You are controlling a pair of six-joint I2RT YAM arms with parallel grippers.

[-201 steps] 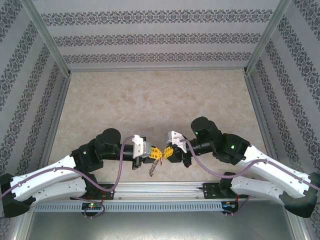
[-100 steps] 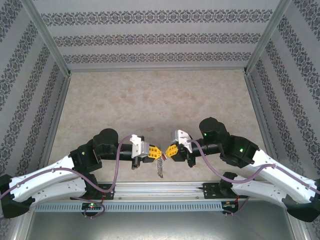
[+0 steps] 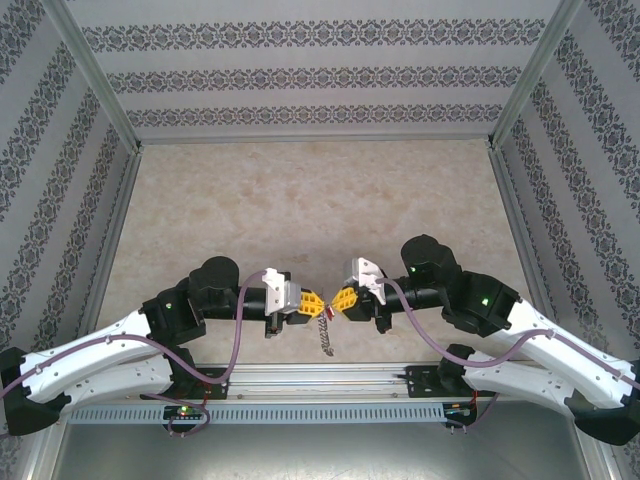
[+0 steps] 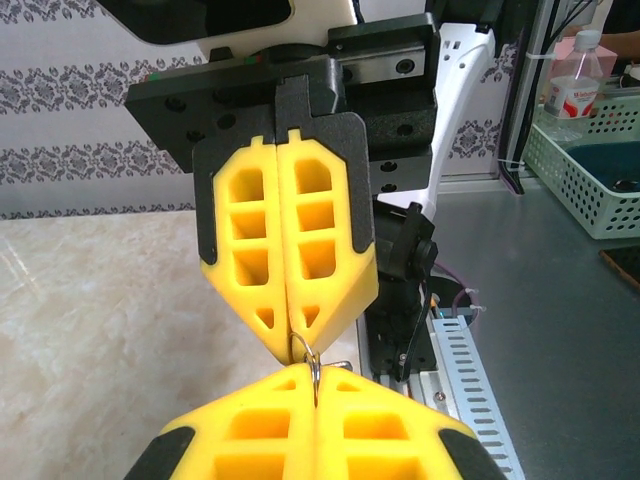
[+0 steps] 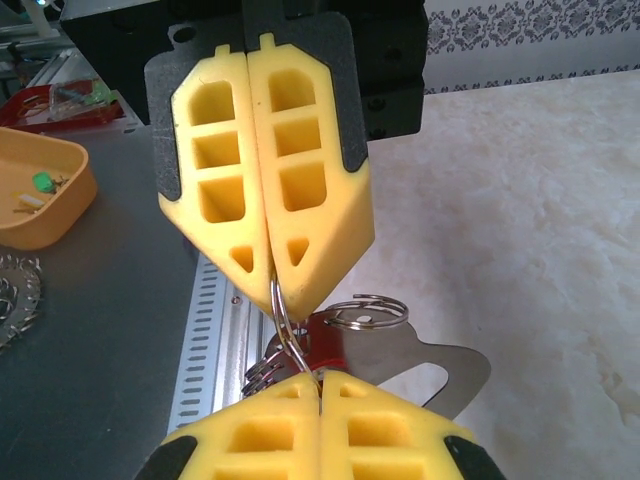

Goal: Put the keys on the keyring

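**Two grippers pinch one keyring between them**

There are two robot arms, one keyring and one bottle opener that can be clearly made out. From above, the left gripper (image 3: 318, 306) reaches in from 8 o'clock and the right gripper (image 3: 335, 304) from 4 o'clock. Their yellow tips nearly meet at 6 o'clock on the table (image 3: 300, 200), near its front edge.

Each gripper has two yellow fingers pressed together, with at most a sliver of a gap. Both clamp the thin wire keyring (image 5: 283, 320), which bridges the small space between the tips. A small bunch (image 3: 325, 340) dangles from the ring toward 6 o'clock. The right wrist camera shows one flat silver bottle opener and one more split ring (image 5: 365, 310) in it. The other pieces are too crowded to count.

The table is beige and marbled. Grey-and-white patterned wallpaper (image 3: 320, 80) covers three walls, framed by aluminium posts (image 3: 93, 75). One metal rail (image 3: 300, 412) runs along the near edge.

In the right wrist view, one orange tray (image 5: 60, 215) sits at 9 o'clock. It holds one green piece (image 5: 42, 181) and bits too small to name. In the left wrist view, one green mesh basket (image 4: 580, 195) sits at 3 o'clock, its contents too dark to tell. One clear bottle (image 4: 583, 75) stands just behind it.
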